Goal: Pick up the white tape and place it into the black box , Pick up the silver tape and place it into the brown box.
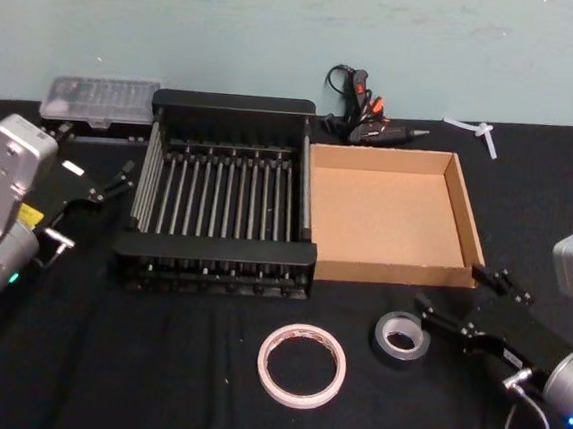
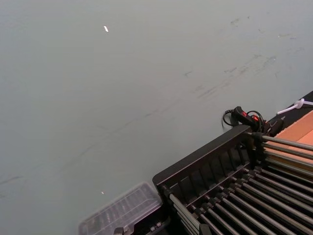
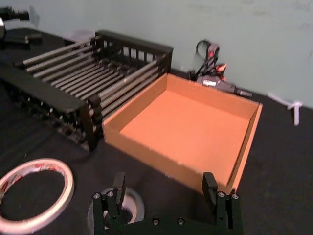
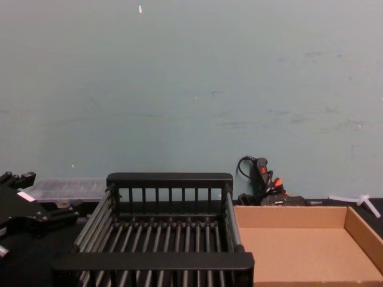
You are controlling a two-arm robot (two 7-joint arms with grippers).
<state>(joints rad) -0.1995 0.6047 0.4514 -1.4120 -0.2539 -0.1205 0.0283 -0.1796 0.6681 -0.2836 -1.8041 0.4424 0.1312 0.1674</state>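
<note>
Black slatted plastic crate [image 1: 222, 204] at frame centre and shallow tan cardboard tray [image 1: 392, 216] to its right are empty. Below lie the white ring tape [image 1: 301, 364] and grey-silver roll [image 1: 400, 337]. Right end effector [image 1: 456, 307], open, approaches the roll; closing around it looks next. Left end effector [image 1: 119, 182] waits, open, at the left.

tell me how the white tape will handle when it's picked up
The white tape lies flat on the table, so it probably won't roll. It is a thin ring with a wide hole, so likely light, and a hard pinch might flex it. Lying so low, its edge may be awkward to grip.
</note>
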